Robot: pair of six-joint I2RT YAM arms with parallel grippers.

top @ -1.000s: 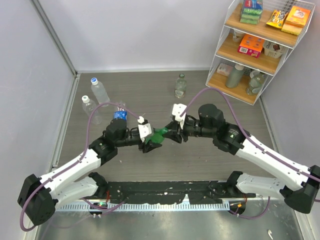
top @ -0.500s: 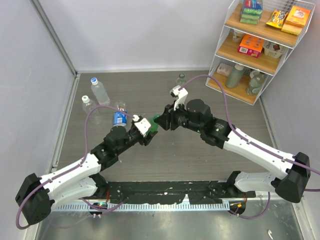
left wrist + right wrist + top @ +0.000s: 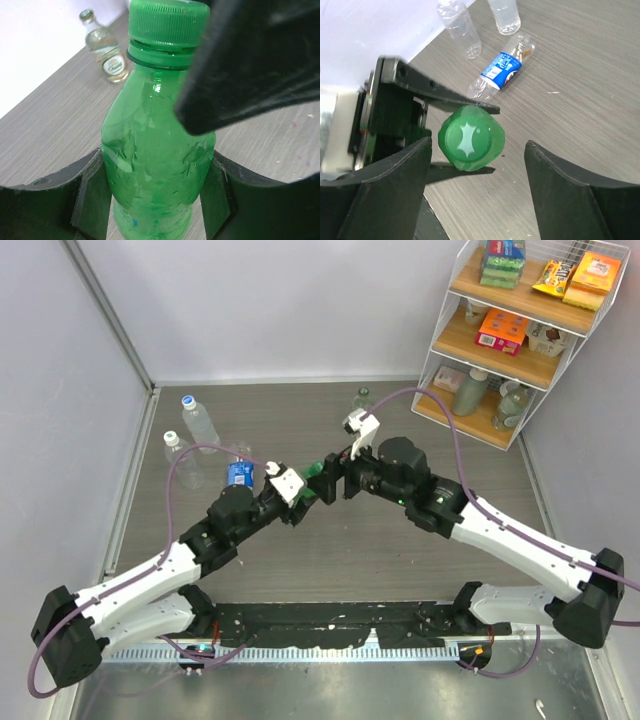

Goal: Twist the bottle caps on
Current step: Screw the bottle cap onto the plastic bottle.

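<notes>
The bottle (image 3: 155, 165) is translucent green under a solid green ribbed cap (image 3: 167, 22). The lying clear cola bottle (image 3: 479, 89) wears a blue-and-white label (image 3: 500, 67). The table (image 3: 580, 75) is grey wood-grain.

Wire shelf (image 3: 452, 338) at 2 o'clock w/ snack boxes (image 3: 597, 272), red box (image 3: 503, 330) mid tier. At 12, dark-cap bottle (image 3: 362, 400) upright on grey table (image 3: 300, 420).

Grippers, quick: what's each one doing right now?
Left gripper: closed on the green bottle.
Right gripper: open, fingers either side of the green cap, not touching it.
</notes>
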